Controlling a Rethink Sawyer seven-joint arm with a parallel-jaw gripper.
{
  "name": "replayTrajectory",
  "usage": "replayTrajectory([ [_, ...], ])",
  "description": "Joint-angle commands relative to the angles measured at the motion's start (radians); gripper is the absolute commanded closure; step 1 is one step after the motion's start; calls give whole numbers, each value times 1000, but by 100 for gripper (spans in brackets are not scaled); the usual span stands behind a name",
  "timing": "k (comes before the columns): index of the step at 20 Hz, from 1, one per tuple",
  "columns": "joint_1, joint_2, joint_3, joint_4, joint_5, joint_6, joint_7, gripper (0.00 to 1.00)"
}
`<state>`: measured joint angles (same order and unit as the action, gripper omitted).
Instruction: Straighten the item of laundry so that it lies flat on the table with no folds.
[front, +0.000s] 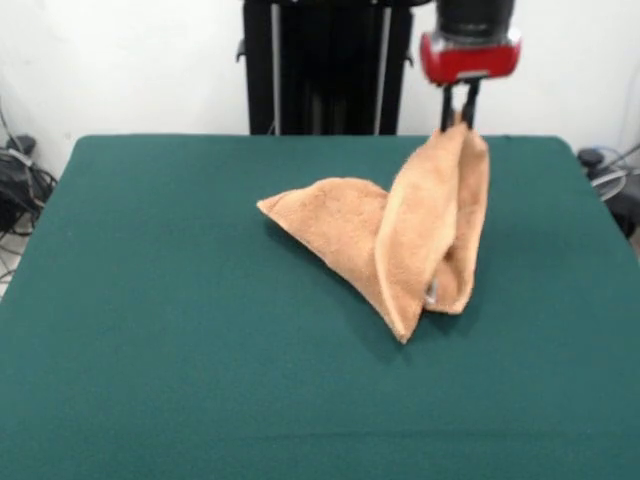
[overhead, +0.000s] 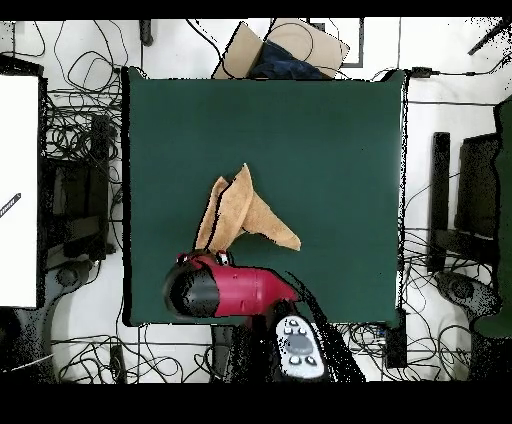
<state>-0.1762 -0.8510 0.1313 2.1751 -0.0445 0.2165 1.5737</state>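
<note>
right of centre on the surface (front: 150, 300), toward three o'clock, the towel (front: 400, 235) hangs in folds, one corner lifted by the pincer (front: 460, 122) clamped on it at twelve, the rest trailing flat. straightening is barely begun; every fold remains.

The dark green tabletop (front: 150, 330) is carrying a single thing: a peach-orange towel (front: 390, 235), which is resting partly on the felt. In the front view the cloth is sitting toward three o'clock of the tabletop's centre, one flat corner pointing to nine o'clock and a lower tip to six o'clock, while its folded upper part is standing up off the surface.
</note>
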Motion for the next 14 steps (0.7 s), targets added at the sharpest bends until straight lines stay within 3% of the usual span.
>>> replayTrajectory([
  [1, 36, -130, -12, 105, 107, 107, 285, 100],
  [7, 145, -357, -88, 120, 189, 384, 347, 100],
  [14, 257, -471, -206, -72, 100, 695, 414, 100],
])
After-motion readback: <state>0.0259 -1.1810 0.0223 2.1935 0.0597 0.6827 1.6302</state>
